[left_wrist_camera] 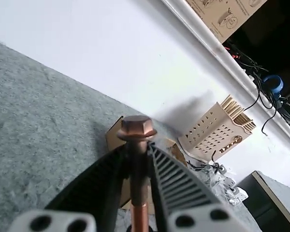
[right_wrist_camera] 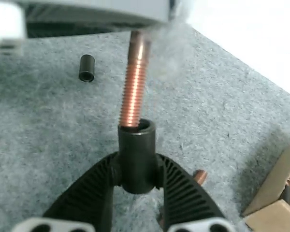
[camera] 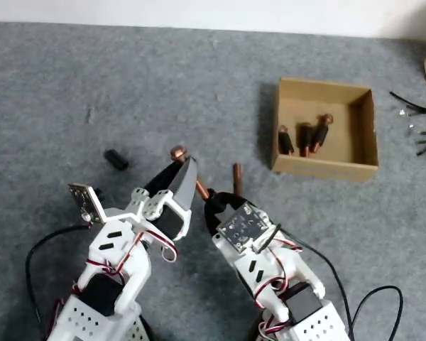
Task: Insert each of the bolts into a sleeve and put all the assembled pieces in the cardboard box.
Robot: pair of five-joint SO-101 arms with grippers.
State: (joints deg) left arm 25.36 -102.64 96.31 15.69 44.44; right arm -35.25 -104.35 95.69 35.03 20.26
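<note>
On the left of the table (camera: pixel 50 85) a spare sleeve (camera: pixel 116 159) is seen lying on its side, well apart from both arms.

Next to the right, the left hand (camera: pixel 179 169) is clamped on a bolt (left_wrist_camera: pixel 137 129). The shank is pinched just under the hex head, and the threaded end is left free. The bolt's long axis is laid on a slant across the table, with the head at the far-left end and the threads pointed near and right, straight toward the right hand (right_wrist_camera: pixel 137 163).

That hand is clamped round a black sleeve (right_wrist_camera: pixel 137 145), which is held with its open mouth turned up the same line. In the right wrist view the threaded tip is seen just at the mouth, touching the rim or barely inside it; how deep it goes cannot be told.

The step in hand is judged to be the insertion, and it is turned on this one relation. The two axes must be kept in line while the gap between the hands is closed along the slant, or the threads may be caught on the rim.

Just right of the right hand a loose bolt (camera: pixel 237 177) is left on the table, unsleeved. At the far right the box (camera: pixel 325 169) is set, with three assembled pieces (camera: pixel 304 139) lying inside. By this count, two bolts are judged to be left to finish.
</note>
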